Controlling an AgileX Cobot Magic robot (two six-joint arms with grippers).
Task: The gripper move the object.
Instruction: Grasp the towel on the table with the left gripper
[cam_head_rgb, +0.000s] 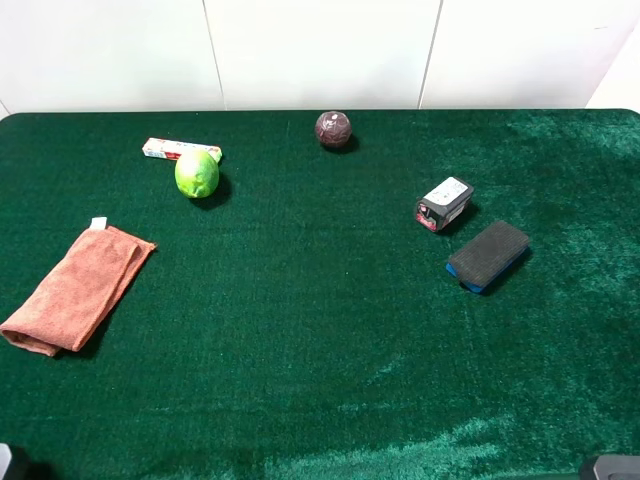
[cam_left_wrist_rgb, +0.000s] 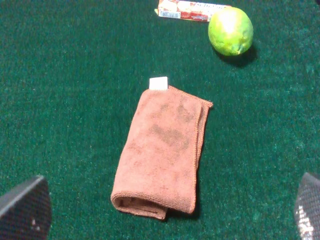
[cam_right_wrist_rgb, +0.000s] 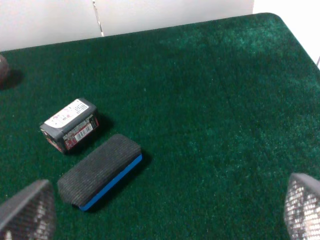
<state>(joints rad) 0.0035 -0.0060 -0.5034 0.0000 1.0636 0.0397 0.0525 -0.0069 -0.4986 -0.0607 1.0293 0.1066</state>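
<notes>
The folded salmon-orange towel (cam_head_rgb: 78, 288) with a small white tag lies flat at the left of the green table. It fills the middle of the left wrist view (cam_left_wrist_rgb: 162, 150), tag end pointing away. My left gripper (cam_left_wrist_rgb: 165, 220) is open and empty, held above the towel's near end, with one fingertip (cam_left_wrist_rgb: 25, 210) showing at each lower corner of that view. My right gripper (cam_right_wrist_rgb: 165, 212) is open and empty over bare cloth near the black-and-blue sponge block (cam_right_wrist_rgb: 100, 172). In the exterior view only slivers of the arms show at the bottom corners.
A green round fruit (cam_head_rgb: 197, 173) and a small red-and-white box (cam_head_rgb: 172, 149) lie behind the towel. A dark red ball (cam_head_rgb: 334, 129) sits at the back middle. A small black box with a label (cam_head_rgb: 444, 203) and the sponge block (cam_head_rgb: 488, 255) lie at the right.
</notes>
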